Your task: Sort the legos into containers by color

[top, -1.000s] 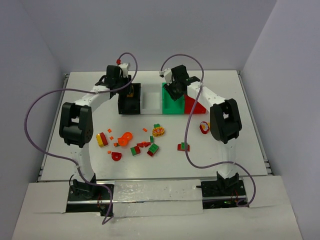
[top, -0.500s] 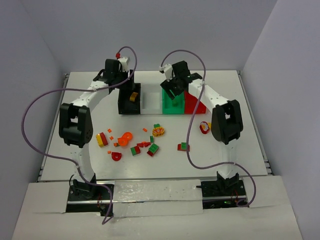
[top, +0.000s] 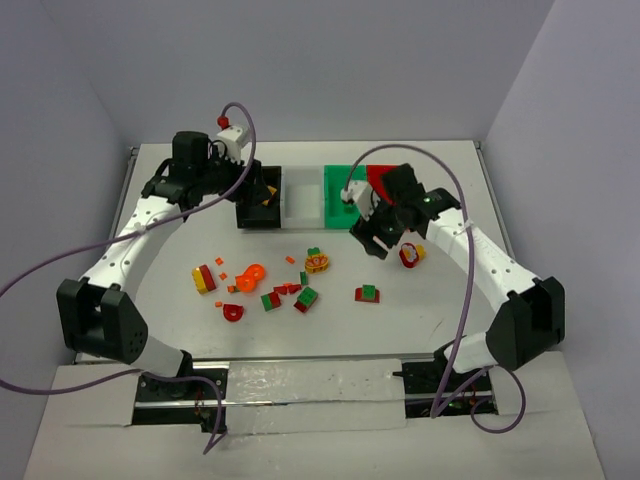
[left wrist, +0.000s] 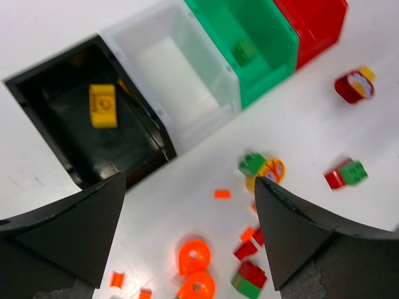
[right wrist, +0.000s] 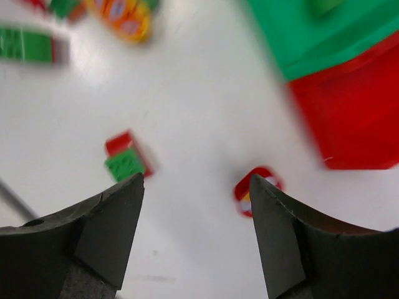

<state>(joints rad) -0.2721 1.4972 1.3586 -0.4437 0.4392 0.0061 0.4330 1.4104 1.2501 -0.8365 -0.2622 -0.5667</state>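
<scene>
right arm has swung away from the bin row since the earlier frame. left gripper (left wrist: 187, 187) now hangs over the black bin (left wrist: 62, 131). right gripper (right wrist: 196, 180) stands at 5 o'clock of the green bin (left wrist: 268, 81). both pairs of fingers spread wide, nothing between them. one yellow brick (left wrist: 103, 106) lies in the black bin, one green brick (left wrist: 243, 52) in the green bin. white bin (left wrist: 174, 75) and red bin (left wrist: 315, 25) complete the row. remaining legos (top: 275, 295) lie loose at 6 o'clock of the bins.
</scene>
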